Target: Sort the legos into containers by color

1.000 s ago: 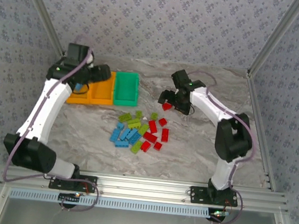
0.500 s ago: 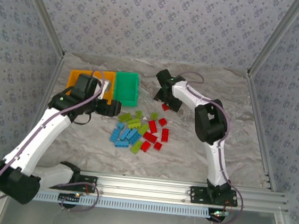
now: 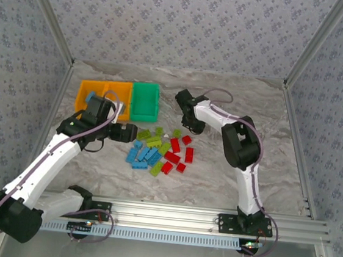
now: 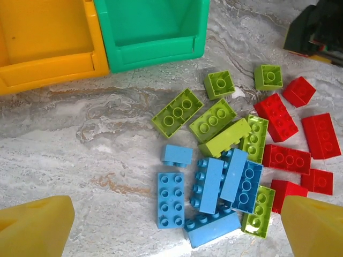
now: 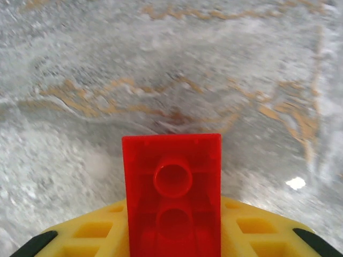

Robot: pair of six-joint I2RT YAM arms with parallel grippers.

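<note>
Left fingers (image 4: 37, 227) spread wide above legos (image 4: 214, 120); right fingers (image 5: 252, 235) pinch a red lego (image 5: 171, 187) over bare table (image 5: 161, 64).

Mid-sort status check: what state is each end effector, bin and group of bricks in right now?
left end effector, open, above the loose bricks
right end effector, shut on the red brick
red brick, gripped between the fingers
loose bricks, unsorted in one cluster on the table
green bin, upright, visible interior empty
orange bin, upright beside the green bin, visible interior empty
</note>
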